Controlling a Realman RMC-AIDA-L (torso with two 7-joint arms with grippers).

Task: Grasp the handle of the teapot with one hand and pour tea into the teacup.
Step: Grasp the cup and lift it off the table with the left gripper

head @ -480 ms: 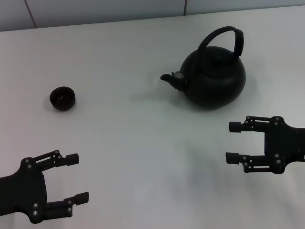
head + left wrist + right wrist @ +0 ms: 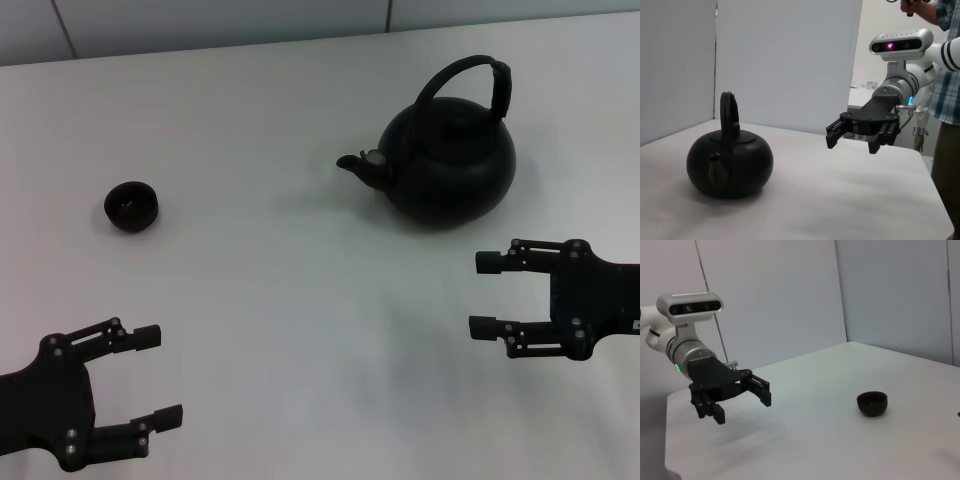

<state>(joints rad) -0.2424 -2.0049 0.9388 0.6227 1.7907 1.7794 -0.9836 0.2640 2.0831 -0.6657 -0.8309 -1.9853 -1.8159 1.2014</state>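
The matte black teapot (image 2: 448, 160) stands upright at the back right of the white table, spout pointing left, arched handle (image 2: 468, 80) up; it also shows in the left wrist view (image 2: 730, 162). The tiny dark teacup (image 2: 131, 206) sits at the left; it also shows in the right wrist view (image 2: 872, 403). My right gripper (image 2: 483, 295) is open and empty, hovering in front of the teapot, apart from it; it also shows in the left wrist view (image 2: 852, 141). My left gripper (image 2: 160, 377) is open and empty at the front left, well in front of the cup; it also shows in the right wrist view (image 2: 742, 401).
The white table (image 2: 300, 300) runs back to a pale tiled wall (image 2: 200, 20). A person in a plaid shirt (image 2: 946, 100) stands beyond the table's edge in the left wrist view. White panels (image 2: 770, 300) close off the far side.
My right gripper has not moved. My left gripper has not moved. Teapot and teacup have not moved.
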